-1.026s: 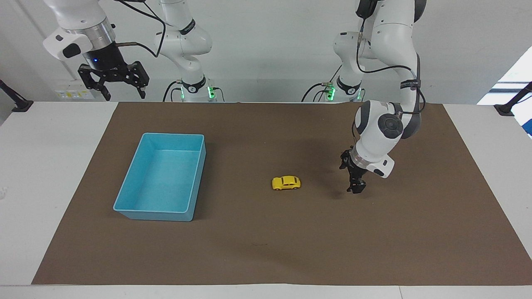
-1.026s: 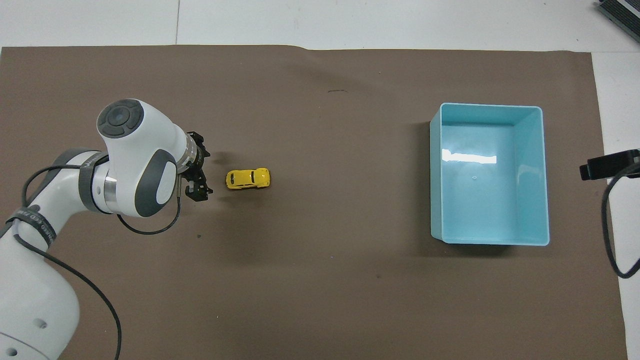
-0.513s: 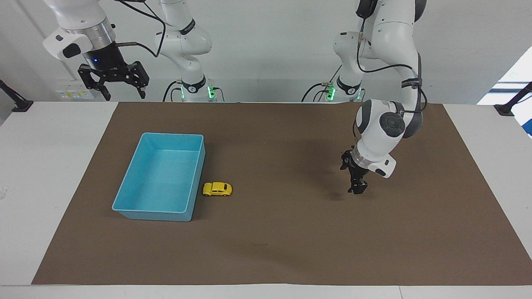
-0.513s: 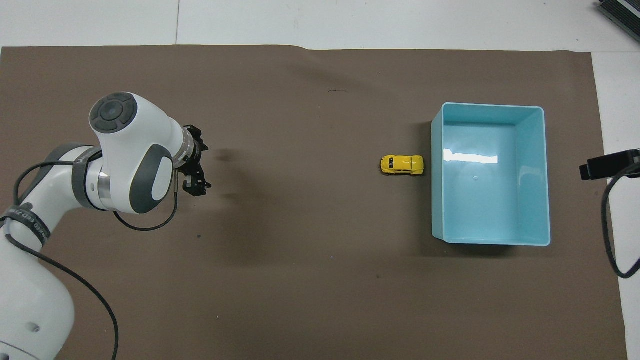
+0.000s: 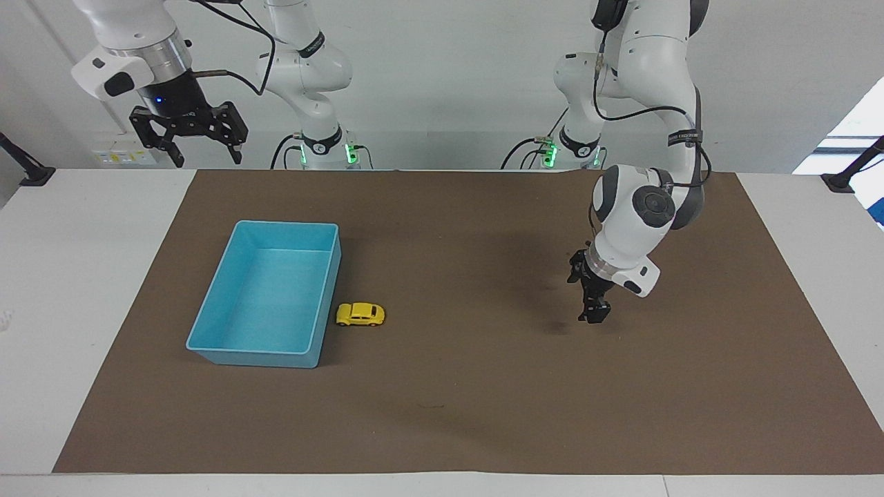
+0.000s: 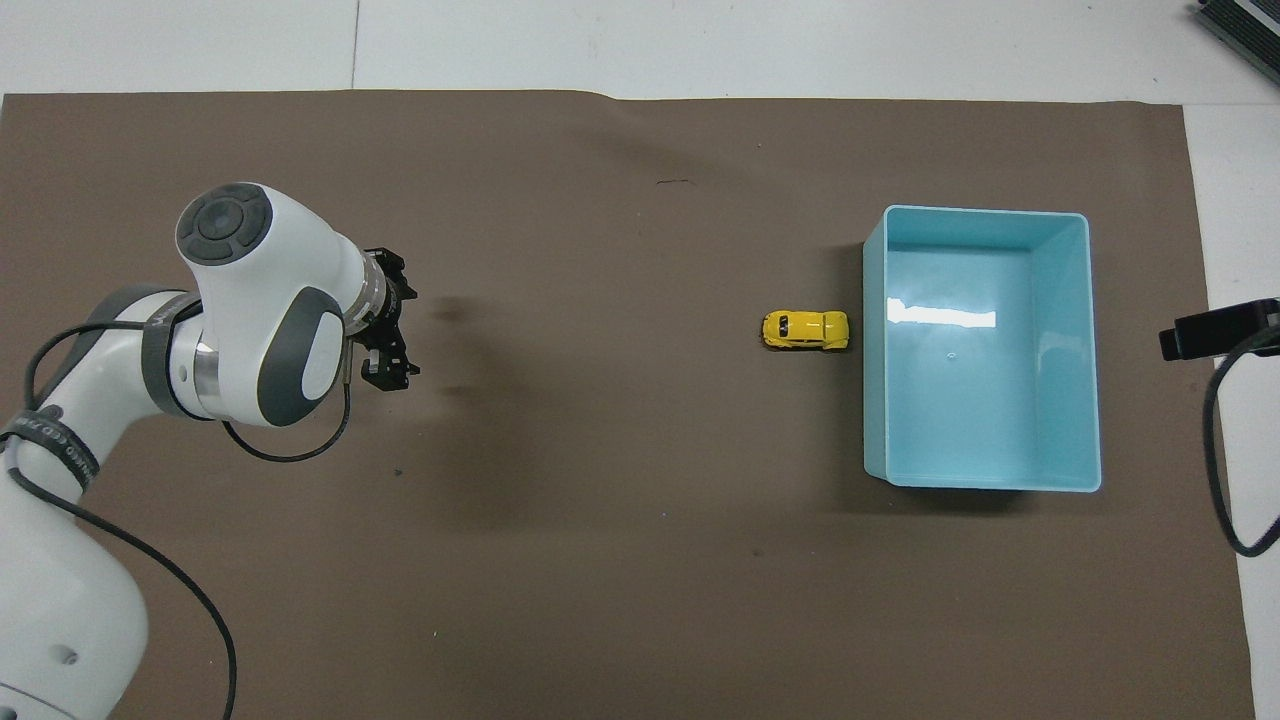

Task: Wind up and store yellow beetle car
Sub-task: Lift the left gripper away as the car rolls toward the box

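Where overhead crops it, right claw (image 5: 202,149) gapes.

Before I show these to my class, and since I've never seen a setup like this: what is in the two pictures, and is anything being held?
These are two robot arms at one table, photographed at the same moment from two places. One camera faces the robots from across the table; the other looks down from above their own end, so the sides appear swapped.

A brown mat covers the table. On it stand a light blue bin, with nothing in it, and a yellow beetle car beside the bin's wall, on the mat, not inside.

The left gripper hangs low over the bare mat, well away from the car. The right gripper waits raised near its base, open. Neither holds anything.
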